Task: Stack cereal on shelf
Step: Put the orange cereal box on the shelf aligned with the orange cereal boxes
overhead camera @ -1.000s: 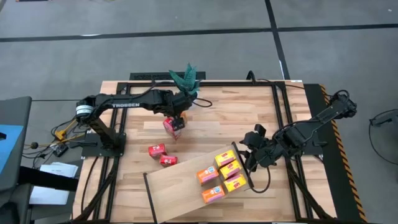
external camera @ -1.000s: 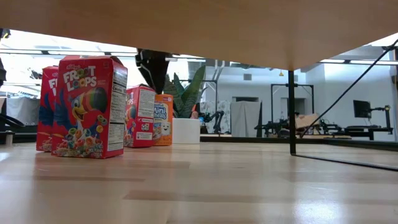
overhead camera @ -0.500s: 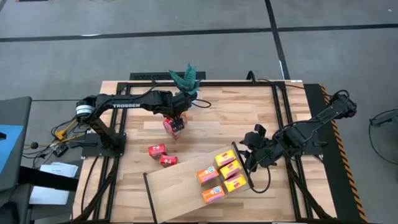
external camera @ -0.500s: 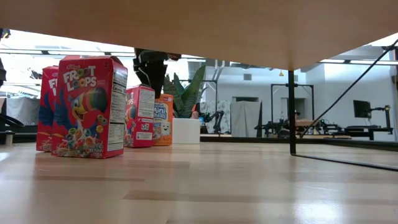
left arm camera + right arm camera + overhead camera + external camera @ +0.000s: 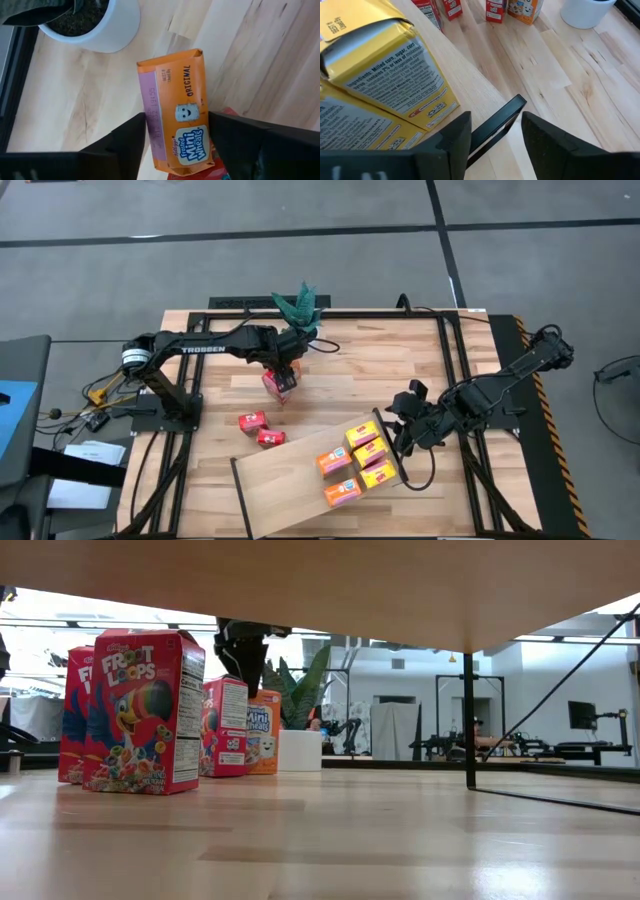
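Left gripper [image 5: 284, 370] poised over the orange box [image 5: 177, 118]; right gripper [image 5: 405, 423] waits at the shelf's right rail.

The left fingers are spread to either side of the orange box, not closed on it; a red box [image 5: 276, 386] stands touching it and a white plant pot [image 5: 95, 25] sits just beyond, on the far side. Two more red boxes [image 5: 252, 420] stand nearer, left of the shelf [image 5: 285, 480]. Five yellow and orange boxes [image 5: 362, 434] lie on the shelf's right end. The right fingers are apart, empty, astride the black rail [image 5: 495, 127].
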Motion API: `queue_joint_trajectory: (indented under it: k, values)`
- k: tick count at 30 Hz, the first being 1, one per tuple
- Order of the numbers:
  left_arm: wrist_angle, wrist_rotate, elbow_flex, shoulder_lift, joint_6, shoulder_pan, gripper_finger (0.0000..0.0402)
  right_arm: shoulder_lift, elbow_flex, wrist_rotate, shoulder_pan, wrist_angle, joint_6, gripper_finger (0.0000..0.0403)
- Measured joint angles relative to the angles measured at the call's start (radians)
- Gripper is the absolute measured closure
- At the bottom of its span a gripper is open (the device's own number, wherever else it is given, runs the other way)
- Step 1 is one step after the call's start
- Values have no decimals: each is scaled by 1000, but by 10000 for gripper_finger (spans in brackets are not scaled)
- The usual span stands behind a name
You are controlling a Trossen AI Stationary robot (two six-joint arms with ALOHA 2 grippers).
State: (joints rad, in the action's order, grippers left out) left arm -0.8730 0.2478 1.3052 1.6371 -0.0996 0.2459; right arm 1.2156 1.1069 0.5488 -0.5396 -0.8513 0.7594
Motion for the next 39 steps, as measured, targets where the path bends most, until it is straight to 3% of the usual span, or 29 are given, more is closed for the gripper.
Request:
queue_joint_trajectory:
  k: [15, 22, 31, 39]
  values:
    - [-5, 1, 0, -8, -16, 0, 245, 0, 0, 0, 0, 0, 0, 219]
    - [-47, -1, 63, -8, -31, -4, 253, 0, 0, 0, 0, 0, 0, 223]
    - [-208, -4, 275, -8, -92, -88, 253, 0, 0, 0, 0, -1, -7, 217]
    - [-363, -3, 481, -8, -255, -238, 253, 0, 0, 0, 0, -4, -9, 220]
